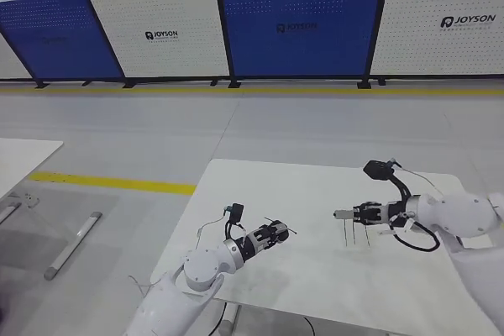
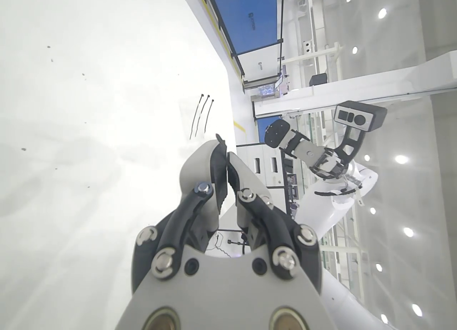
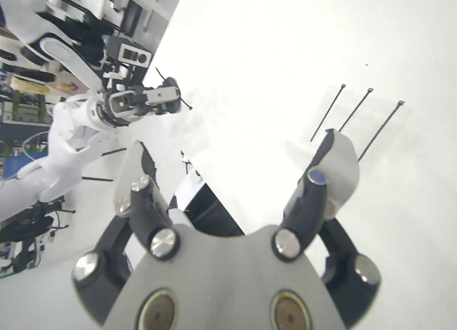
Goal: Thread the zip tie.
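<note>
Left tool (image 3: 174, 95) pinches a zip tie (image 3: 186, 105), plain from the right wrist view; right tool (image 3: 237, 141) spread.

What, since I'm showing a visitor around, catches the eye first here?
Over the white table, the left gripper is shut on a black zip tie. Facing it, the right gripper hangs open near three more zip ties lying in a row.

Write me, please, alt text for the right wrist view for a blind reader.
The right end effector hangs open above a white table, where three black zip ties lie side by side near one finger. Farther off, the left end effector is shut on another zip tie.
</note>
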Action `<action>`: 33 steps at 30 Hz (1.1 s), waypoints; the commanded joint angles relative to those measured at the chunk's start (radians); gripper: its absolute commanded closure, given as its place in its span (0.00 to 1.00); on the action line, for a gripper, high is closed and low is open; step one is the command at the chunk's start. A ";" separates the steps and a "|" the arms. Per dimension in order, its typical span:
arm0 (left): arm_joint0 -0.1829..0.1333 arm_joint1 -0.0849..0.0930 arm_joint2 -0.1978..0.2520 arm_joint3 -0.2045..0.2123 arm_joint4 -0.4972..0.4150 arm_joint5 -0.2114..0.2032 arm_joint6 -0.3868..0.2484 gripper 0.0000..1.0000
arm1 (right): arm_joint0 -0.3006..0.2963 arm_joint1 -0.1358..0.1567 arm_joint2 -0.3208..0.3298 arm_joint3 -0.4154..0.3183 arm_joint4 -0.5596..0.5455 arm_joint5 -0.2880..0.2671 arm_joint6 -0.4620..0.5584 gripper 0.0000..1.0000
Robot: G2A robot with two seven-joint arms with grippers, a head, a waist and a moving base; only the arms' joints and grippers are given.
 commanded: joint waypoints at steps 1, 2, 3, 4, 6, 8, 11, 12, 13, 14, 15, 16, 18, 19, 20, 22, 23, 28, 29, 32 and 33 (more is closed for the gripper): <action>0.000 0.000 0.000 0.000 0.000 0.000 0.000 1.00 | 0.045 -0.013 -0.041 0.056 0.041 -0.036 0.008 0.00; 0.000 0.000 0.000 0.000 0.000 0.000 0.000 1.00 | 0.054 -0.017 -0.045 0.068 0.064 -0.049 0.000 0.00; 0.000 0.000 0.000 0.000 0.000 0.000 0.000 1.00 | 0.054 -0.017 -0.045 0.068 0.064 -0.049 0.000 0.00; 0.000 0.000 0.000 0.000 0.000 0.000 0.000 1.00 | 0.054 -0.017 -0.045 0.068 0.064 -0.049 0.000 0.00; 0.000 0.000 0.000 0.000 0.000 0.000 0.000 1.00 | 0.054 -0.017 -0.045 0.068 0.064 -0.049 0.000 0.00; 0.000 0.000 0.000 0.000 0.000 0.000 0.000 1.00 | 0.054 -0.017 -0.045 0.068 0.064 -0.049 0.000 0.00; 0.000 0.000 0.000 0.000 0.000 0.000 0.000 1.00 | 0.054 -0.017 -0.045 0.068 0.064 -0.049 0.000 0.00; 0.000 0.000 0.000 0.000 0.000 0.000 0.000 1.00 | 0.050 -0.017 -0.044 0.072 0.058 -0.043 -0.010 0.00; 0.000 0.000 0.000 0.000 0.000 0.000 0.000 1.00 | 0.041 -0.017 -0.051 0.083 0.027 -0.011 -0.049 0.00; 0.000 0.000 0.000 0.000 0.000 0.000 0.000 1.00 | 0.039 -0.020 -0.067 0.090 -0.024 0.043 -0.091 0.00; 0.000 0.000 0.000 0.000 0.000 0.000 0.000 1.00 | 0.041 -0.025 -0.089 0.103 -0.074 0.111 -0.128 0.00; 0.000 0.000 0.000 0.000 0.000 0.000 0.000 1.00 | 0.047 -0.034 -0.117 0.117 -0.108 0.179 -0.174 0.00; 0.000 0.000 0.000 0.000 0.000 0.000 0.000 1.00 | 0.062 -0.050 -0.163 0.156 -0.127 0.225 -0.210 0.00; 0.000 0.000 0.000 0.000 0.000 0.000 0.000 1.00 | 0.072 -0.058 -0.180 0.173 -0.123 0.223 -0.219 0.00; 0.000 0.000 0.000 0.000 0.000 0.000 0.000 1.00 | 0.084 -0.067 -0.197 0.194 -0.104 0.207 -0.222 0.00; 0.000 0.000 0.000 0.000 0.000 0.000 0.000 1.00 | 0.100 -0.077 -0.210 0.219 -0.083 0.176 -0.225 0.00; 0.000 0.000 0.000 0.000 0.000 0.000 0.000 1.00 | 0.104 -0.081 -0.216 0.223 -0.070 0.147 -0.223 0.00; 0.000 0.000 0.000 0.000 0.000 0.000 0.000 1.00 | 0.105 -0.082 -0.217 0.225 -0.065 0.135 -0.220 0.00; 0.000 0.000 0.000 0.000 0.000 0.000 0.000 1.00 | 0.105 -0.082 -0.217 0.225 -0.065 0.135 -0.220 0.00; 0.000 0.000 0.000 0.000 0.000 0.000 0.000 1.00 | 0.105 -0.082 -0.217 0.225 -0.065 0.135 -0.220 0.00; 0.000 0.000 0.000 0.000 0.000 0.000 0.000 1.00 | 0.105 -0.082 -0.217 0.225 -0.065 0.135 -0.220 0.00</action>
